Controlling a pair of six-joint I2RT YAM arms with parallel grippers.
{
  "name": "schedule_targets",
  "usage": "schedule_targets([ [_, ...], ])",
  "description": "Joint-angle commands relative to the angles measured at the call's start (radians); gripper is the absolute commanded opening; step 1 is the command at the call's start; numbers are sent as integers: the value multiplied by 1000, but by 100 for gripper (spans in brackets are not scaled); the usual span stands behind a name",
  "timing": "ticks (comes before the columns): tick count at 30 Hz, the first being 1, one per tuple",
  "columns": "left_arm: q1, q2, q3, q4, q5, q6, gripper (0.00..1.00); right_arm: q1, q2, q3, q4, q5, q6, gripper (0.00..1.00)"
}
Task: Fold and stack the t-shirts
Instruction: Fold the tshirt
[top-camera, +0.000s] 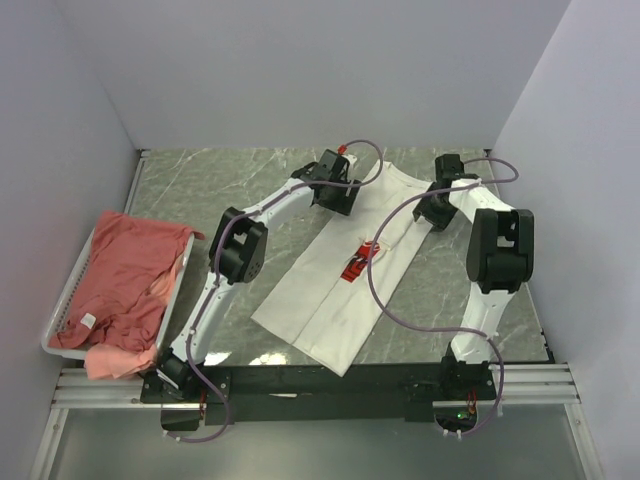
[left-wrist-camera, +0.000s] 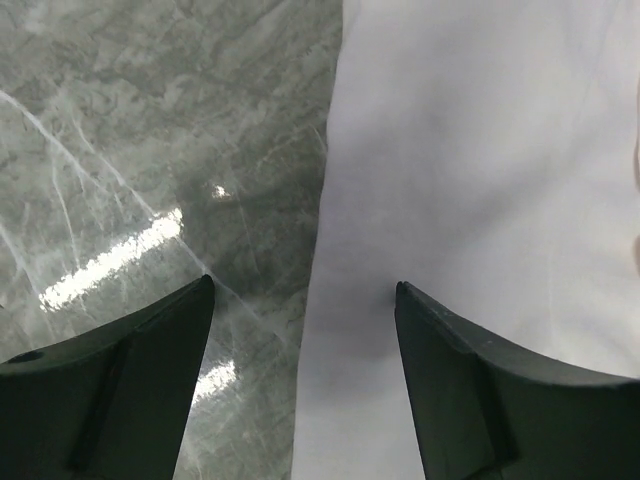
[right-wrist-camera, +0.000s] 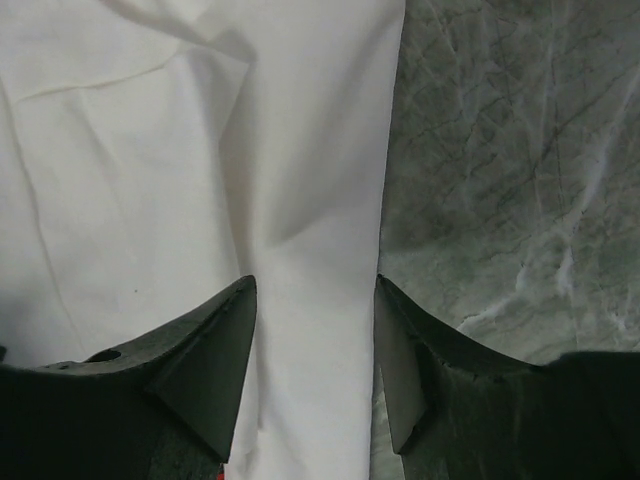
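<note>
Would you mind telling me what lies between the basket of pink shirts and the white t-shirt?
The left arm, above bare marble table; the top view shows it.

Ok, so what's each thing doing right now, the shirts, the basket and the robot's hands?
white t-shirt: folded into a long strip, flat on the table.
pink t-shirts: unfolded, heaped in the basket.
basket: full of shirts.
left hand: open, over the white shirt's edge, holding nothing.
right hand: open, over its other edge, holding nothing.
</note>
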Motion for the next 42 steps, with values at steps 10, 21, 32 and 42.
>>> schedule_targets([
  [10,11,53,59,119,155,-70,61,12,107,144,-22,-30,-35,56],
  [21,41,41,12,228,111,-216,8,58,265,362,-123,-61,-61,56],
  [32,216,-141,-355,388,72,-497,1,68,196,348,-74,-96,-86,68],
  [42,275,-336,-709,479,-52,-711,0,92,138,319,-69,-107,-95,68],
])
